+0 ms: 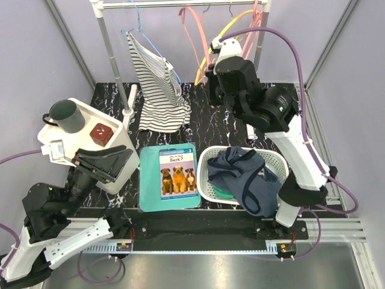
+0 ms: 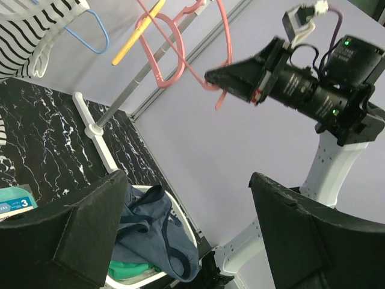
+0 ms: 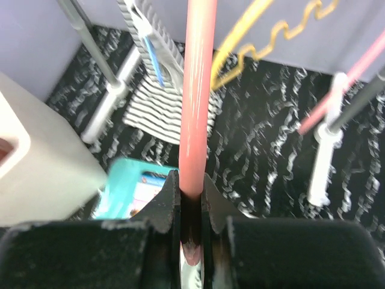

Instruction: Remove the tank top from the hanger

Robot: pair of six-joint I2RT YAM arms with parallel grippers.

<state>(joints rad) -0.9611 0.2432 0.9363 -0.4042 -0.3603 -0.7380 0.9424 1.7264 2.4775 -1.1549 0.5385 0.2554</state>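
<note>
Tank top (image 1: pixel 240 170), navy, crumpled in basket (image 1: pixel 203 159); hanger (image 3: pixel 197 90) in right tool (image 3: pixel 191 182)

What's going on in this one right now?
The right gripper is shut on a bare pink hanger up at the rack. The left gripper is open and holds nothing, raised beside the white box. The striped tank top hangs on its blue hanger, so it is not off yet. A navy garment lies in the white basket.
</note>
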